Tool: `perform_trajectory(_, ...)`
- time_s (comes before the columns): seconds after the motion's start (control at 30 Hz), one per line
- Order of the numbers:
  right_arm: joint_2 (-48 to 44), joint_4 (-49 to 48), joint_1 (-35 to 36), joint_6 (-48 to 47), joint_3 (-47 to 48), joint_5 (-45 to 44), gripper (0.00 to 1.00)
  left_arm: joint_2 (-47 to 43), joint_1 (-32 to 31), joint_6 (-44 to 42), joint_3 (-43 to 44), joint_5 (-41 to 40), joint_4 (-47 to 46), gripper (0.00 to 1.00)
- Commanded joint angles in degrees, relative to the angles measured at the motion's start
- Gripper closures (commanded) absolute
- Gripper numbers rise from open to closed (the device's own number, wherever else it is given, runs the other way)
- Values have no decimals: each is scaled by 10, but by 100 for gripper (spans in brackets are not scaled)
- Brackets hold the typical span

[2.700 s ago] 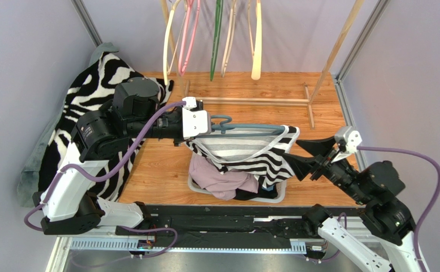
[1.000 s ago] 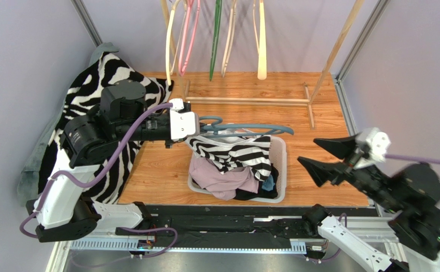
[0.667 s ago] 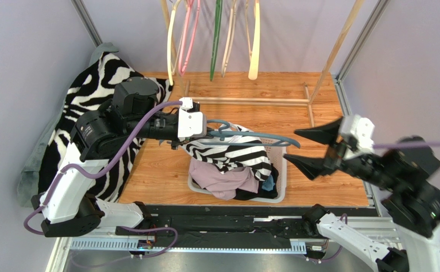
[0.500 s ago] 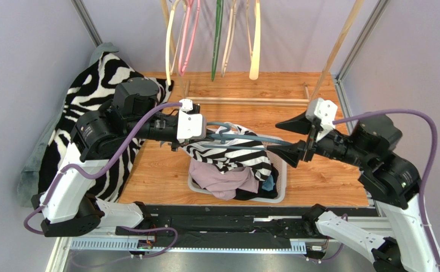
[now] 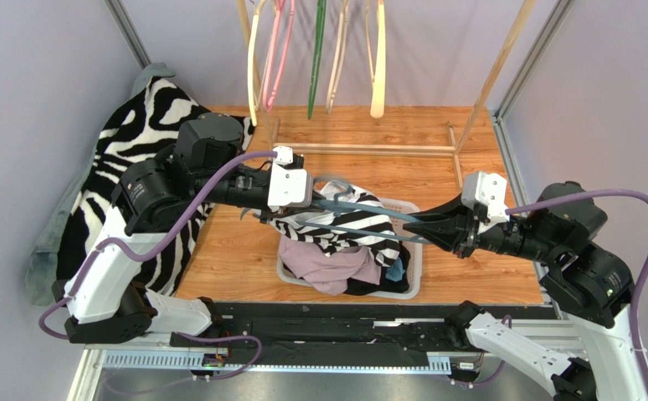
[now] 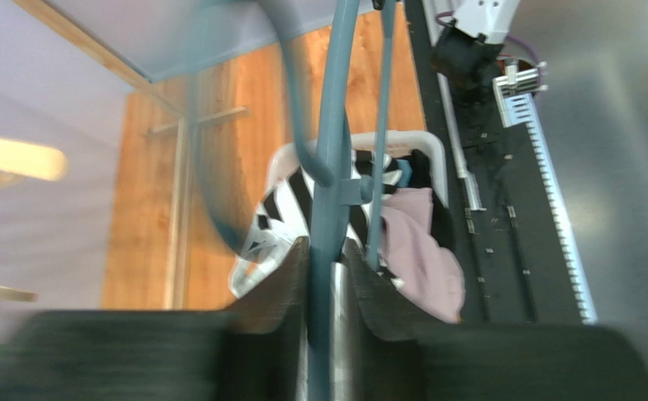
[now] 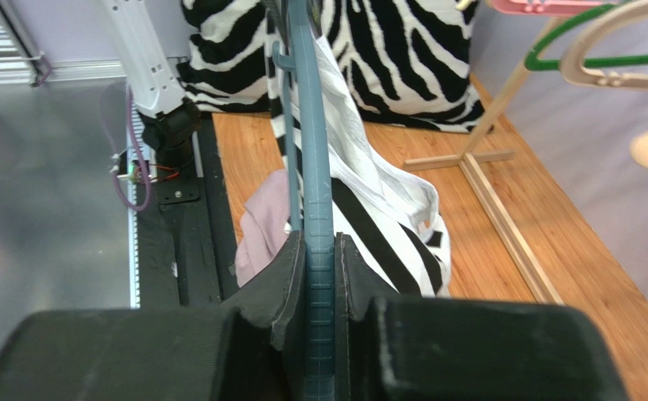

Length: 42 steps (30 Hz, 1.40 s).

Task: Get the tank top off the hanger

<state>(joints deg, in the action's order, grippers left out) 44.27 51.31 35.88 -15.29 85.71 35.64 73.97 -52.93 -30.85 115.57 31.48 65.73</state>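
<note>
The teal hanger (image 5: pixel 377 211) hangs level over the white basket (image 5: pixel 417 266), with a gripper at each end. My left gripper (image 5: pixel 312 203) is opening at its hook end; in the blurred left wrist view the bar (image 6: pixel 336 125) runs between the fingers of that gripper (image 6: pixel 326 246). My right gripper (image 5: pixel 411 227) is shut on the hanger's right tip, where the ribbed bar (image 7: pixel 312 150) is pinched in the right gripper (image 7: pixel 319 242). The zebra-striped tank top (image 5: pixel 348 227) sags below the hanger into the basket; its cloth (image 7: pixel 361 175) still lies against the bar's far part.
Pink and dark clothes (image 5: pixel 327 267) fill the basket. A big zebra-print cloth (image 5: pixel 135 142) covers the left side. At the back stands a wooden rack (image 5: pixel 369 149) with several coloured hangers (image 5: pixel 319 58) on it. Purple walls close in on both sides.
My right arm swung in from the right and its wide-open jaws closed on the hanger's right tip. The left arm shifted slightly toward the front with the hanger. The tank top stayed slumped over the basket.
</note>
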Motion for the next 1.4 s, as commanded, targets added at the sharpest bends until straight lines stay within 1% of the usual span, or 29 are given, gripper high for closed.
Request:
perform_trajectory(0.0,-34,-3,-5,28,6,-104,100,-7,5,3,44,-69,-38,10)
perform_trajectory(0.07,-45,21,-3,34,30,-151,100,-12,5,-2,52,-88,-46,8)
perform_trajectory(0.17,-65,63,-4,41,53,-185,100,-29,5,-14,38,-110,-48,8)
perform_trajectory(0.3,-104,100,-4,56,51,-187,100,-55,5,-27,-25,-124,-47,10)
perform_trajectory(0.33,-110,118,-5,60,50,-181,100,-63,5,-29,-59,-128,-50,11)
perform_trajectory(0.43,-122,149,-4,70,37,-140,100,-75,5,-21,-120,-140,-73,13)
perform_trajectory(0.5,-120,171,-4,76,37,-143,100,-81,5,-11,-138,-145,-80,13)
perform_trajectory(0.63,-101,260,-4,74,67,-161,100,-81,5,-13,-151,-146,-82,14)
perform_trajectory(0.73,-92,290,-5,84,89,-193,100,-82,5,-13,-157,-143,-80,18)
perform_trajectory(0.8,-96,294,-5,85,103,-203,100,-81,5,-14,-164,-139,-81,24)
perform_trajectory(0.83,-95,298,-4,87,123,-233,100,-80,5,-15,-176,-137,-80,30)
perform_trajectory(0.87,-94,300,-5,89,132,-247,100,-80,5,-15,-184,-136,-81,33)
perform_trajectory(0.93,-91,301,-4,93,146,-285,100,-81,5,-16,-219,-132,-82,38)
perform_trajectory(0.97,-89,303,-4,95,159,-290,100,-82,5,-15,-231,-129,-83,41)
perform_trajectory(1.0,-83,307,-4,95,165,-286,100,-86,4,-13,-243,-128,-86,41)
perform_trajectory(1.03,-81,315,-5,97,169,-274,100,-87,4,-11,-263,-129,-94,39)
perform_trajectory(1.07,-73,318,-4,99,181,-282,100,-86,3,-8,-270,-129,-96,36)
perform_trajectory(1.1,-70,321,-5,103,187,-303,100,-85,2,-8,-275,-133,-97,35)
perform_trajectory(1.13,-67,322,-4,107,192,-349,100,-83,1,-7,-281,-136,-100,34)
perform_trajectory(1.2,-61,318,-5,109,208,-404,100,-82,-1,-7,-284,-140,-102,34)
perform_trajectory(1.23,-57,311,-5,112,216,-453,100,-81,-2,-7,-287,-141,-104,33)
perform_trajectory(1.3,-42,310,-3,108,237,-474,100,-74,-5,-6,-293,-147,-104,33)
perform_trajectory(1.37,-33,306,-3,103,248,-476,100,-65,-7,2,-302,-153,-104,33)
